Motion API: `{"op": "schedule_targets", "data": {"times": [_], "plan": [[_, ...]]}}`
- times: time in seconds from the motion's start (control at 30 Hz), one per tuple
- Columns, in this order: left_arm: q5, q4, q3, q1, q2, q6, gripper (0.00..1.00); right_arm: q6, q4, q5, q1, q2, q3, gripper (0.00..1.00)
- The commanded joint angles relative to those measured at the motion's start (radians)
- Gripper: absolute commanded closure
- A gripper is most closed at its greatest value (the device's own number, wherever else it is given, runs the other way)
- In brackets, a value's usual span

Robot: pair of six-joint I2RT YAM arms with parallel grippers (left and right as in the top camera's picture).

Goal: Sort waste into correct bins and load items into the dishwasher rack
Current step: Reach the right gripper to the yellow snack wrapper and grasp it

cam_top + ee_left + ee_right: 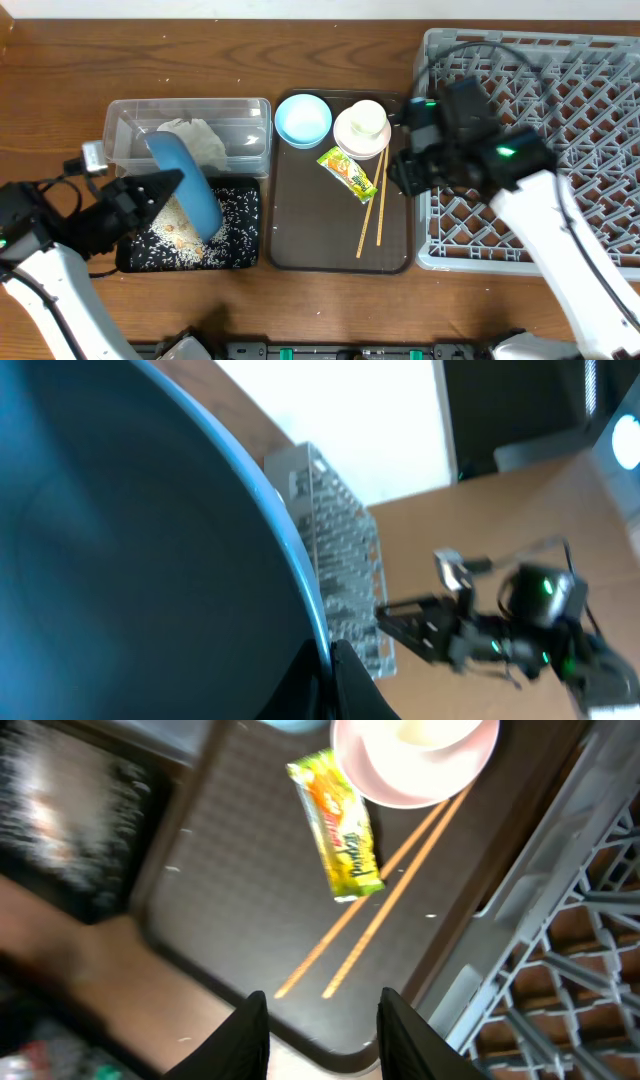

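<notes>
L gripper clamps blue plate, tipped over black tray w/ rice. R gripper released. Next, prob: plate to rack.

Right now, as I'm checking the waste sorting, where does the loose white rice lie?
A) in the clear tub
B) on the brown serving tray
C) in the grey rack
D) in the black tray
D: the rice lies scattered in the black tray, under the tilted blue plate that the left hand grips; the clear tub holds the napkin.
</notes>
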Motion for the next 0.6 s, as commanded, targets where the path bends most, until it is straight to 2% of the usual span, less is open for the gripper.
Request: {"op": "schedule_targets", "data": {"times": [0.0,0.27,0.37,0.57], "plan": [[-0.09,-0.003,-0.002,-0.066,-0.05,-0.036,0.94,-0.011,0.032,0.116,0.035,0.069,-0.009,0.64],[-0.348,0.031,0.001,-0.306,-0.143,-0.114,0.93,-0.063,0.142,0.109,0.114,0.22,-0.009,0.57],[-0.385,0.05,0.001,-0.386,-0.159,-0.122,0.93,-0.106,0.186,0.117,0.142,0.277,-0.01,0.58],[-0.401,0.061,0.001,-0.516,-0.159,-0.121,0.93,-0.104,0.243,0.185,0.177,0.413,-0.01,0.57]]}}
